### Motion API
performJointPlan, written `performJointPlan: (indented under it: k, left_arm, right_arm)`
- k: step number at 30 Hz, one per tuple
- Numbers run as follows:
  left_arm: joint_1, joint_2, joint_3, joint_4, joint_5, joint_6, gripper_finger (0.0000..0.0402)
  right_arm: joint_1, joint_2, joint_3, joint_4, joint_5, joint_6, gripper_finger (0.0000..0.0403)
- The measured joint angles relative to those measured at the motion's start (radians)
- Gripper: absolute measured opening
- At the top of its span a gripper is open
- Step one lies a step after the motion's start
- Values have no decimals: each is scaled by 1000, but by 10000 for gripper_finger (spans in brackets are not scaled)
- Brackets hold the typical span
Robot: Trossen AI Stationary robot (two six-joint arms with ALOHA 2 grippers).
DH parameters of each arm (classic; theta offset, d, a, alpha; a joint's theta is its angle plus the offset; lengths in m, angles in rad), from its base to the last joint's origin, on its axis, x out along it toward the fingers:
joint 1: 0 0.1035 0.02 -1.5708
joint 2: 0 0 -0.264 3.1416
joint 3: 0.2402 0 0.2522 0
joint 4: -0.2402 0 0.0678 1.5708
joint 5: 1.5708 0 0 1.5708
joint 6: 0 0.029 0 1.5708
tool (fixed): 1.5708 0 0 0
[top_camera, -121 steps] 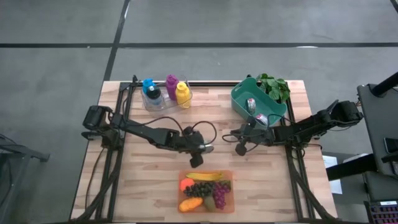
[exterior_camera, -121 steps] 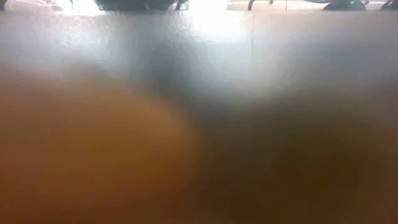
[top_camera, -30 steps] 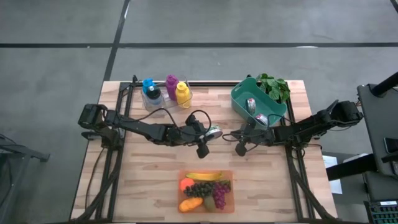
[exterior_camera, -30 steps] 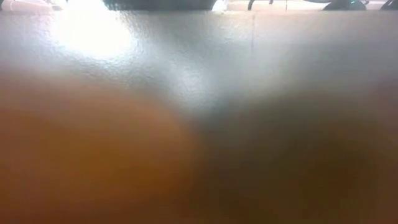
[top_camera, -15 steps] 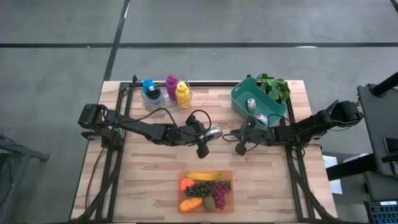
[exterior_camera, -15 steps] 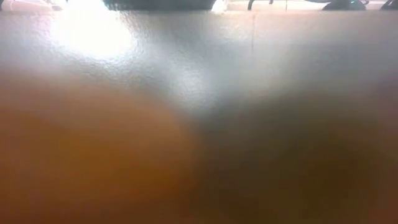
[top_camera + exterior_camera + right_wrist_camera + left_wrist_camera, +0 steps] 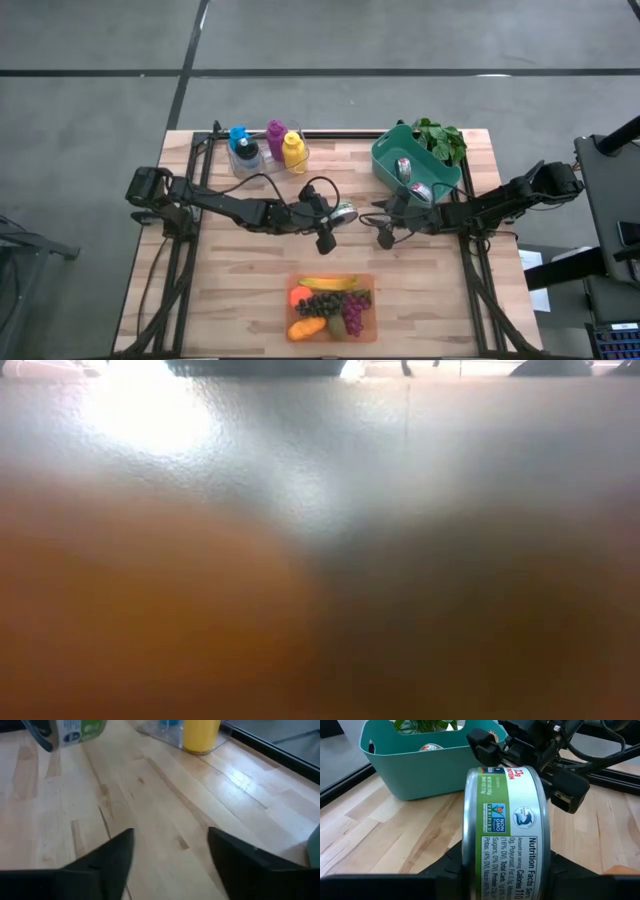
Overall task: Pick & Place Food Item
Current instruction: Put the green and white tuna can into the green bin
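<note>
A round tin can (image 7: pixel 505 820) with a white and green label hangs over the middle of the wooden table (image 7: pixel 250 270), with my left gripper (image 7: pixel 338 213) shut on it. My right gripper (image 7: pixel 378 222) stands open just to the can's right, fingers apart with nothing between them (image 7: pixel 170 852). Its wrist view shows the can (image 7: pixel 65 732) ahead of it. A green basket (image 7: pixel 415 165) at the far right holds more cans, with a plant behind it. The low view is a blur and shows nothing clearly. My left gripper pinches the can by its two flat ends (image 7: pixel 467 855) between its two fingers. The can is turned on edge, with its curved label side toward the wrist camera. The fingers come from the table's left, slanting a little down. The can appears clear of the table.
An orange tray (image 7: pixel 332 307) with a banana, grapes and other fruit lies near the front edge. Blue, purple and yellow bottles (image 7: pixel 265 148) stand in a clear holder at the far left. Black frame rails run along both table sides.
</note>
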Motion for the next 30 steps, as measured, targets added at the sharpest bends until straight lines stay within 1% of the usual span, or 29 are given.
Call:
performJointPlan:
  k: [6, 9, 11, 18, 23, 30]
  left_arm:
    - [1, 0, 0, 0, 0, 0, 131]
    - [1, 0, 0, 0, 0, 0, 131]
    - [1, 0, 0, 0, 0, 0, 131]
    - [1, 0, 0, -1, 0, 1, 131]
    - [1, 0, 0, -1, 20, 31, 131]
    - [1, 0, 0, -1, 39, 33, 131]
  right_arm:
    - [0, 0, 0, 45, -1, 7, 356]
    - [0, 0, 0, 48, -1, 4, 391]
    - [0, 0, 0, 47, -2, 3, 396]
    - [0, 0, 0, 47, -4, 4, 391]
    - [0, 0, 0, 47, -4, 4, 390]
    - [0, 0, 0, 49, -4, 4, 390]
